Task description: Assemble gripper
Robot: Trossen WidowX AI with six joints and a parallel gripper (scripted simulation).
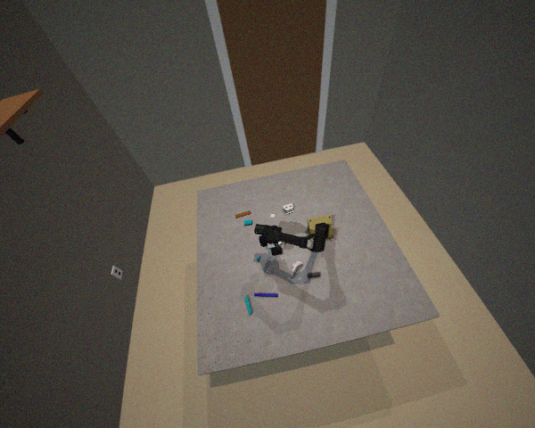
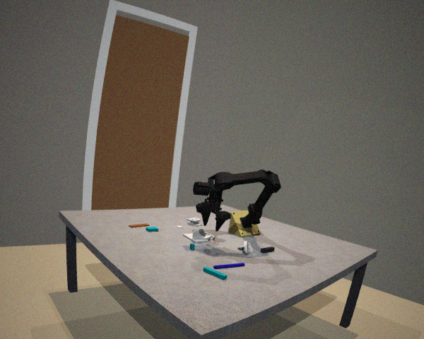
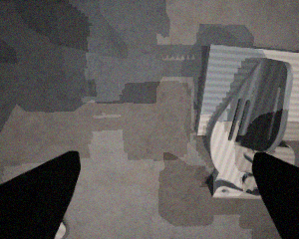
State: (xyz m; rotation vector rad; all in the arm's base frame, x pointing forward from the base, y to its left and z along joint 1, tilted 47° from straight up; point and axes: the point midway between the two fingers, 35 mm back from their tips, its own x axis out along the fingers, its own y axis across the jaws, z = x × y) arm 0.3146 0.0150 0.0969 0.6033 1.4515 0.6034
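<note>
My gripper (image 2: 212, 223) is open and empty, and hovers a little above the table. The white gripper base (image 2: 199, 236) lies just below and beside it. In the wrist view the base (image 3: 249, 124) is at the right, near my right finger, with a grey slotted jaw (image 3: 256, 117) on it. I cannot tell if the jaw sits on a pin. My fingertips stand wide apart over bare table. A white jaw-like part (image 2: 246, 246) lies nearer the arm's mount. A small white plate part (image 2: 193, 220) lies behind the gripper.
The arm's yellow mount (image 2: 243, 225) stands to the right. Loose pieces lie around: an orange bar (image 2: 138, 224), a teal block (image 2: 152, 229), a blue bar (image 2: 228, 265), a teal bar (image 2: 215, 272) and a black cylinder (image 2: 267, 249).
</note>
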